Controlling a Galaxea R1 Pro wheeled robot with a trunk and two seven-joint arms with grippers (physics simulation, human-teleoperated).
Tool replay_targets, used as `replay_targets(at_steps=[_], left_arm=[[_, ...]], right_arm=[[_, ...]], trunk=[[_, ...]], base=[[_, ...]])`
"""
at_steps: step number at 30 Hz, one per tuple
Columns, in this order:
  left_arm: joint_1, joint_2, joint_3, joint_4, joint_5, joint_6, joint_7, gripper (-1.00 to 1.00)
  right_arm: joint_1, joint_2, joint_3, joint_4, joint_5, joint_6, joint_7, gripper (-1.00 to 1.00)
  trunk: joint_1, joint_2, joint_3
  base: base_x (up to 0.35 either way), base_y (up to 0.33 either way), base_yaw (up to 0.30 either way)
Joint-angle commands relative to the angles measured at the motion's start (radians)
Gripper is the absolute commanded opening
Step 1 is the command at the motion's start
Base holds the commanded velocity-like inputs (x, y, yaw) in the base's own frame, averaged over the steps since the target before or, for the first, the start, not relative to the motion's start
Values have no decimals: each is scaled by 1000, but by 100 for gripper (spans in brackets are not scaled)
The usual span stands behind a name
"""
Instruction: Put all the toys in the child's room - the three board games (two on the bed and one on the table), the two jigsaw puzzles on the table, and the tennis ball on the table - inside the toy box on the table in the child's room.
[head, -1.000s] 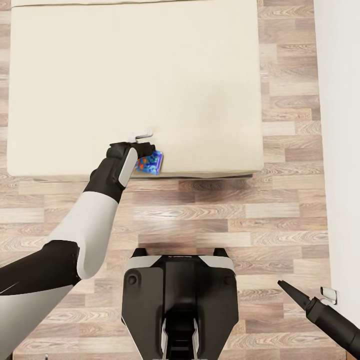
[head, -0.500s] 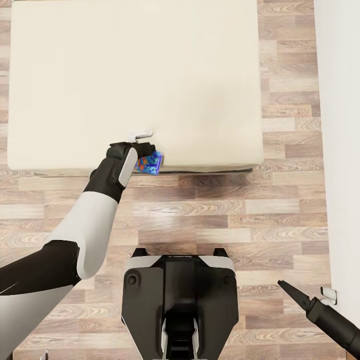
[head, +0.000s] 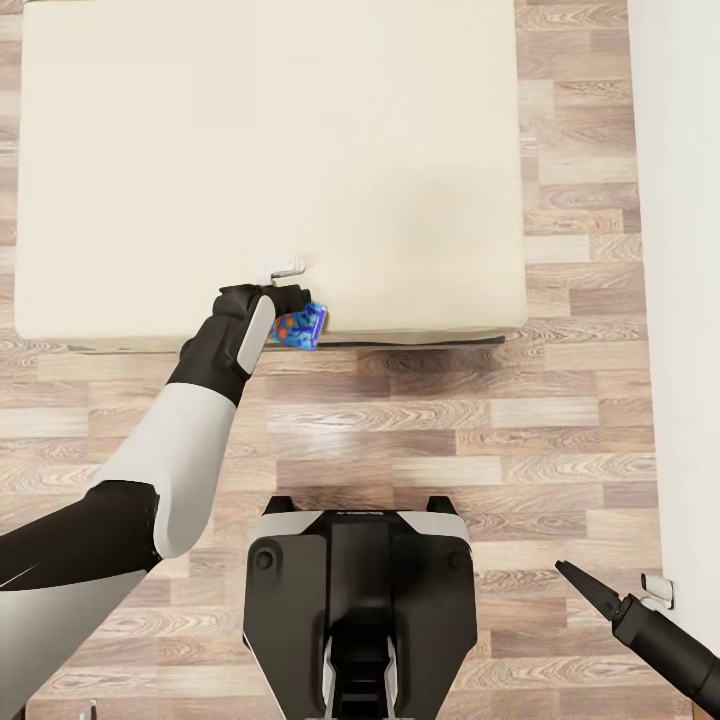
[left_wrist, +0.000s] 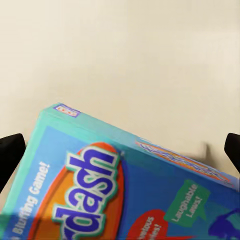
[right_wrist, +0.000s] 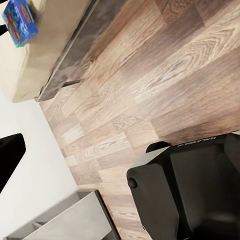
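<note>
Clearly not holding the blue board game (head: 303, 327) in the left gripper (head: 292, 300), box loose under the wide-open fingers at the near edge of the bed (head: 400, 150), resting on the mattress. Could slip or swing loose in transit, being pinched near one end with most of its length unsupported. Long axis slanting across the left wrist view, printed face toward that camera. Farther right, low beside the white wall (head: 690, 300), right gripper (head: 580, 580); cannot tell its finger spread.
</note>
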Motion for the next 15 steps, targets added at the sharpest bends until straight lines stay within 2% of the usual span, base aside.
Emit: replay_targets(at_steps=[1,12,15], left_arm=[[0,-1,1,-1,11,3,7,100],[0,-1,6,-10,12,4,7,100],[0,-1,14,-71,12,9,8,100]], right_arm=[[0,0,-1,0,-2,9,3,100],[0,0,-2,0,-2,9,3,100],[0,0,-2,0,-2,9,3,100]], trunk=[[1,-2,-1],[1,-2,-1],[1,-2,-1]], base=[[0,0,0],[0,0,0],[0,0,0]])
